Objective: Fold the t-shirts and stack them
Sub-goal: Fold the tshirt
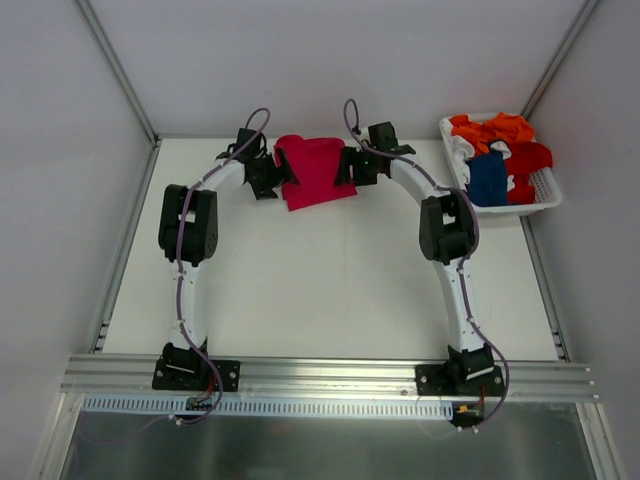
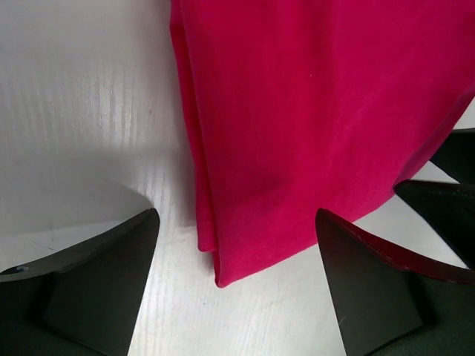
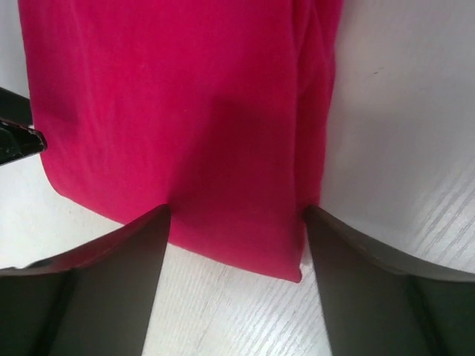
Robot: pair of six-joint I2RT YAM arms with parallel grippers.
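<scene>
We see the crimson-pink t-shirt (image 1: 318, 170) lying as a rough folded rectangle on the white counter (image 1: 330, 290). It is well to the left of the white slatted basket (image 1: 548, 203) and about as far back as the basket is. The right claw (image 1: 347, 165) sits between the basket and that shirt, at the shirt's edge nearer the basket. The left claw (image 1: 281, 172) sits at the shirt's edge farther from the basket. Both arms reach forward and bend inward, so the two claws face each other across the cloth.

From the left wrist we find that claw released. Its two dark fingers (image 2: 104, 274) stand wide apart, and a doubled corner of the shirt lies flat on the counter in the gap. The cloth meets the tip of one finger and stays apart from the other.

From the right wrist we find that claw released as well. Its fingers (image 3: 96, 289) are spread, and both tips rest at the shirt's hem with the cloth spanning the space between them. A layered fold runs along the side by one finger. Nothing is pinched, and the shirt is not lifted anywhere we can see.

Inside the basket lie the other shirts, bunched together. The orange t-shirt (image 1: 495, 130) is at the basket's far end, the red t-shirt (image 1: 530, 157) is against its right wall, and the dark blue t-shirt (image 1: 487, 178) is at its near left.
</scene>
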